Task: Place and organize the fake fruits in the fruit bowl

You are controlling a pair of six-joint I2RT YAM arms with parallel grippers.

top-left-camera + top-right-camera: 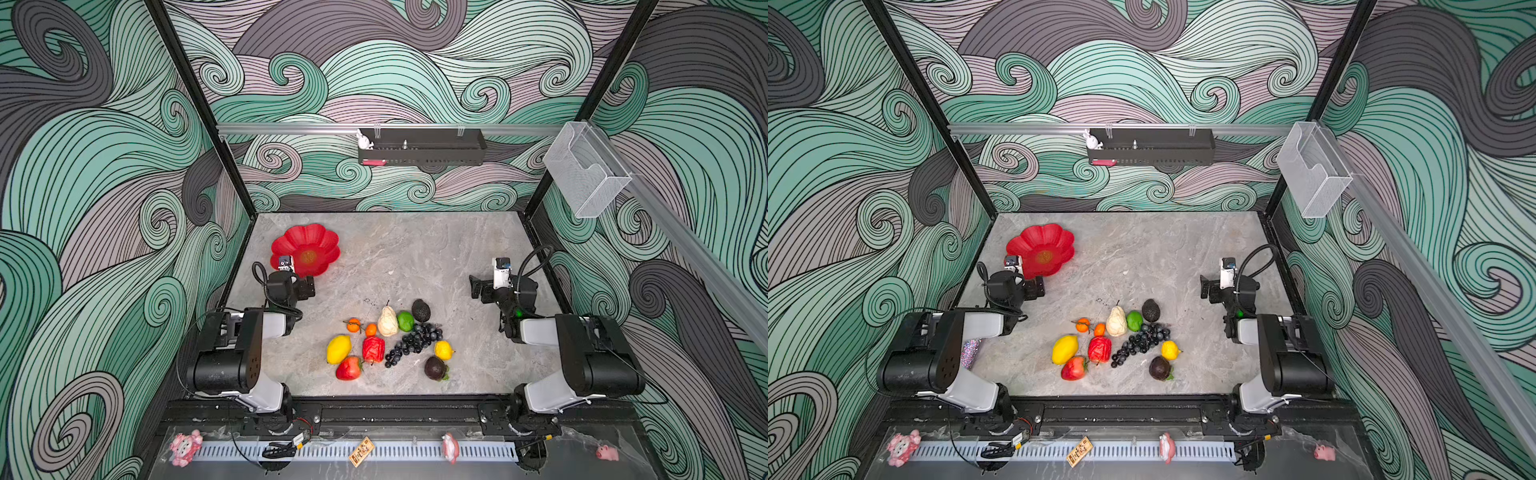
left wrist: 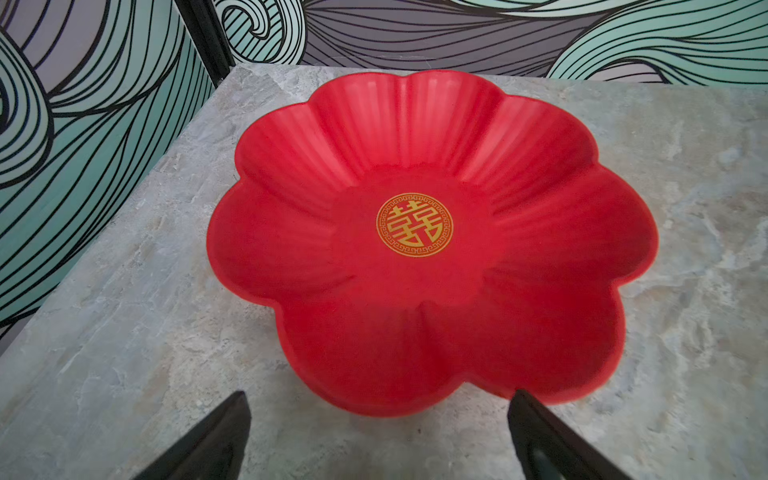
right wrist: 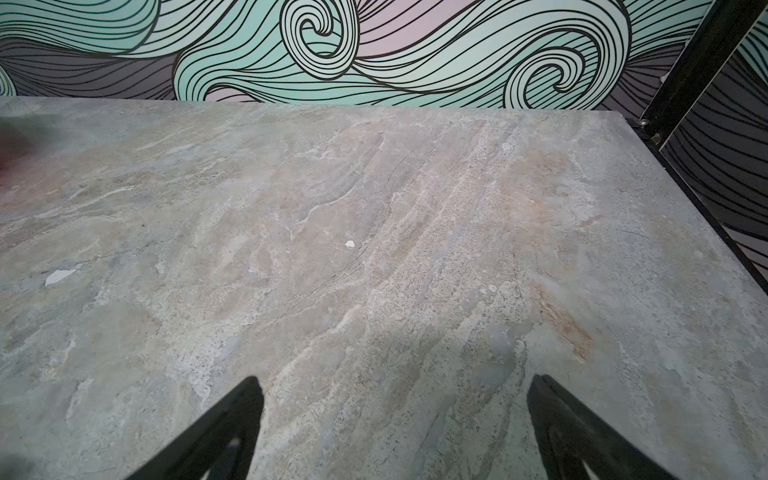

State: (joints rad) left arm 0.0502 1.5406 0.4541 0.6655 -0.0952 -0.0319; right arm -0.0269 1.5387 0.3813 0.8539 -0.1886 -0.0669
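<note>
Step, likely: first pick; fake fruits loose, fruit bowl empty; left gripper, right gripper agape, unladen; next needs reaching the pile.

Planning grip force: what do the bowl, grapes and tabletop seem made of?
The bowl: likely moulded plastic, smooth, faintly glossy; even fluted petals, printed gold emblem. The grapes: probably plastic or rubber, dark shiny beads; too small to be sure. The tabletop: grey veined stone or a stone-print laminate, matte; small white chips show.
</note>
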